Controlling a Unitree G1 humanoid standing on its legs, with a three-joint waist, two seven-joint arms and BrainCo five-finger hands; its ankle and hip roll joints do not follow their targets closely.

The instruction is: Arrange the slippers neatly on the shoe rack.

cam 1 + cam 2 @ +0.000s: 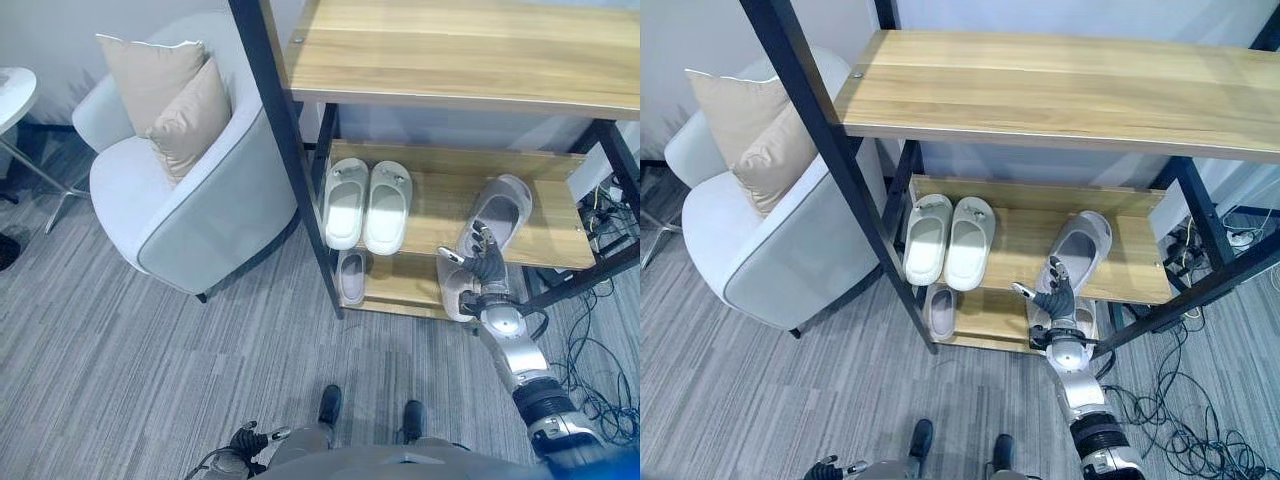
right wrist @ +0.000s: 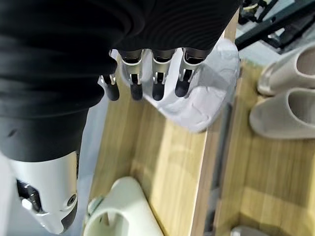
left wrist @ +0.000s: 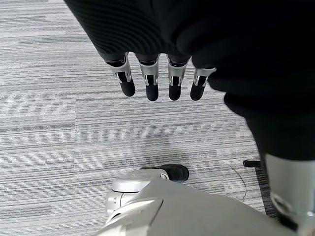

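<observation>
The wooden shoe rack (image 1: 440, 160) holds a cream pair of slippers (image 1: 366, 205) side by side at the left of its middle shelf. A grey slipper (image 1: 503, 208) lies slanted at the right of that shelf, its heel end at the front edge. My right hand (image 1: 486, 264) is at that heel, fingers (image 2: 156, 78) straight and open over the grey slipper (image 2: 211, 93), holding nothing. On the bottom shelf lie a grey slipper (image 1: 350, 277) at the left and a pale pair (image 1: 1082, 320) behind my right wrist. My left hand (image 3: 157, 73) hangs open above the carpet.
A grey armchair (image 1: 185, 205) with two beige cushions (image 1: 170, 95) stands left of the rack. The black frame post (image 1: 290, 150) runs between them. A round side table (image 1: 14, 92) is at the far left. Loose cables (image 1: 600, 370) lie on the floor to the right.
</observation>
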